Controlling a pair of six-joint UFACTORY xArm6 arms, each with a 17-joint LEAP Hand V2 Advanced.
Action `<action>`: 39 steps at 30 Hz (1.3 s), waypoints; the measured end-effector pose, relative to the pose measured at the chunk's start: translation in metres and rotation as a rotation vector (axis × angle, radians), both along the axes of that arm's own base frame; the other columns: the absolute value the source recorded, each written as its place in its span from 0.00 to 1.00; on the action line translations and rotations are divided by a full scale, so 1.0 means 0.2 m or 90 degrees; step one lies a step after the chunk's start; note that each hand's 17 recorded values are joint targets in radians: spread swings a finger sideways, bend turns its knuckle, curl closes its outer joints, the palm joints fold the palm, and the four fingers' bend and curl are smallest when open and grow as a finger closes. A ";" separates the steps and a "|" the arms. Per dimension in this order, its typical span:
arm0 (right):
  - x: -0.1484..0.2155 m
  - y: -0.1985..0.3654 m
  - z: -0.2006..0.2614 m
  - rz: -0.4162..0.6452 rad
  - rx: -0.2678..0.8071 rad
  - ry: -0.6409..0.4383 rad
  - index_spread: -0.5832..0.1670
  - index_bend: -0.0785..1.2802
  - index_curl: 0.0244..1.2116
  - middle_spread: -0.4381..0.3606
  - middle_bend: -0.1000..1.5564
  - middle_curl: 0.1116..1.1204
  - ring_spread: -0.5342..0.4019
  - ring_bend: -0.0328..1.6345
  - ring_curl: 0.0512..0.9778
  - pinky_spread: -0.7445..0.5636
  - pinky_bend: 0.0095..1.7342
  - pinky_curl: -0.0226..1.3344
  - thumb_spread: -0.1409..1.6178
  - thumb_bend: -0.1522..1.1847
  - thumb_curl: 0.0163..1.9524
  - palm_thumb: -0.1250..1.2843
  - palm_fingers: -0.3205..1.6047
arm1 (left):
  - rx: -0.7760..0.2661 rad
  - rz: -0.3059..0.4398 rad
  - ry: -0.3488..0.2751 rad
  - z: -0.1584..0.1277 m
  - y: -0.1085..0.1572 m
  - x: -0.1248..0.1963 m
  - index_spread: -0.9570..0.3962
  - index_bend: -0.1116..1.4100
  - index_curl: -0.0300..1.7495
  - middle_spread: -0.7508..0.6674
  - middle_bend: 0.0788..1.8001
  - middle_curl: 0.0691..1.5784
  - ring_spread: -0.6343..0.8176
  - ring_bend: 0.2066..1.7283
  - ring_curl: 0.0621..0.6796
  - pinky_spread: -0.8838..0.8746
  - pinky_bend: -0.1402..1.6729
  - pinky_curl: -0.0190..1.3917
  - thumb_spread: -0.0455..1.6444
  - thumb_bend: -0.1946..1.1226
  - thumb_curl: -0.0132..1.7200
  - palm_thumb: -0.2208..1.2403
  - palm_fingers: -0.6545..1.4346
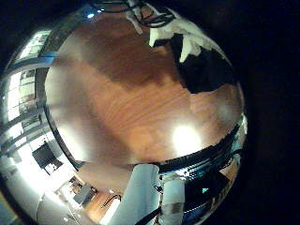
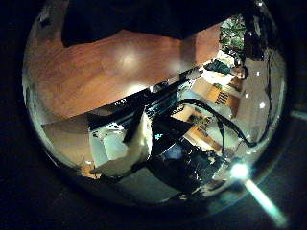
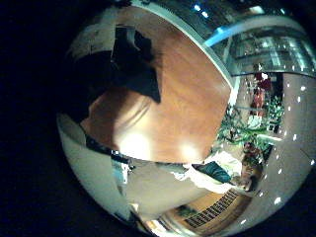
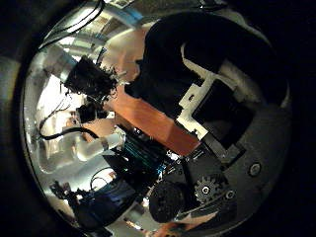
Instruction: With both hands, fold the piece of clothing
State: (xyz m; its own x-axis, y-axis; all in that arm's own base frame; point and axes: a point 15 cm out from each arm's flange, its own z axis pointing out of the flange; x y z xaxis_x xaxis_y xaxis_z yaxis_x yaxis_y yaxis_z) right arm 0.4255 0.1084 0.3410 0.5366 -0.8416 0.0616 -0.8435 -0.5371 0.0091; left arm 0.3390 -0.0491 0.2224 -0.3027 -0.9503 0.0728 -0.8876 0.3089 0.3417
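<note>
Black garment [image 3: 133,61] lies bunched on wooden table [image 3: 188,99], long axis unclear; cannot tell either hand's state.

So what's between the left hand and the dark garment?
Nothing between the left hand and the dark garment, as the left little finger side palm view shows.

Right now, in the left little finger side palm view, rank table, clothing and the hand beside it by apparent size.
1. table, by far
2. piece of clothing
3. hand
The last two look nearly alike, so their order is unsure.
</note>
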 end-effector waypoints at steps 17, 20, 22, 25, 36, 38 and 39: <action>0.28 0.78 -0.55 0.134 -0.070 0.096 0.27 0.28 0.65 0.32 0.60 0.50 0.29 0.87 0.67 0.26 0.75 0.65 0.74 0.10 0.31 0.68 0.35 | -0.013 0.193 -0.066 0.16 0.65 -0.31 0.67 0.19 0.24 0.57 0.11 0.22 0.53 0.29 0.27 0.65 0.24 0.24 0.75 0.14 0.20 0.45 0.46; 0.28 0.77 -0.51 0.133 -0.062 0.092 0.21 0.19 0.53 0.31 0.44 0.39 0.30 0.78 0.61 0.34 0.70 0.64 0.75 0.10 0.30 0.68 0.14 | -0.005 0.204 -0.059 0.13 0.69 -0.37 0.67 0.19 0.24 0.56 0.11 0.22 0.53 0.29 0.27 0.64 0.24 0.24 0.75 0.14 0.20 0.45 0.46; 0.29 0.76 -0.46 0.128 -0.051 0.082 0.18 0.17 0.44 0.30 0.37 0.33 0.32 0.71 0.51 0.41 0.67 0.59 0.75 0.10 0.29 0.67 0.13 | -0.005 0.206 -0.058 0.13 0.69 -0.38 0.66 0.19 0.24 0.56 0.11 0.23 0.52 0.29 0.27 0.64 0.24 0.24 0.75 0.14 0.20 0.45 0.46; 0.29 0.75 -0.28 0.128 -0.010 0.054 0.15 0.16 0.39 0.33 0.30 0.28 0.38 0.64 0.44 0.49 0.64 0.56 0.75 0.10 0.28 0.66 0.11 | -0.008 0.207 -0.055 0.12 0.66 -0.40 0.66 0.19 0.24 0.56 0.10 0.23 0.52 0.29 0.27 0.63 0.24 0.24 0.75 0.14 0.20 0.46 0.46; 0.14 0.36 0.31 0.051 0.089 0.029 0.17 0.21 0.31 0.35 0.26 0.25 0.45 0.56 0.34 0.65 0.54 0.48 0.79 0.13 0.27 0.74 0.22 | -0.009 0.169 -0.065 0.19 0.37 -0.32 0.67 0.19 0.24 0.57 0.09 0.24 0.52 0.28 0.27 0.63 0.24 0.25 0.75 0.14 0.21 0.46 0.46; 0.07 0.28 0.36 0.037 0.080 0.048 0.17 0.22 0.31 0.36 0.26 0.25 0.45 0.55 0.33 0.69 0.51 0.46 0.81 0.13 0.27 0.74 0.24 | -0.008 0.162 -0.067 0.23 0.32 -0.31 0.67 0.19 0.24 0.58 0.09 0.24 0.52 0.28 0.27 0.63 0.24 0.25 0.75 0.14 0.21 0.46 0.46; 0.02 0.23 0.38 0.030 0.075 0.059 0.18 0.23 0.31 0.36 0.27 0.25 0.45 0.55 0.32 0.70 0.49 0.45 0.81 0.13 0.27 0.74 0.24 | -0.007 0.158 -0.070 0.26 0.29 -0.30 0.67 0.19 0.24 0.58 0.08 0.24 0.52 0.29 0.27 0.63 0.25 0.25 0.75 0.14 0.21 0.46 0.46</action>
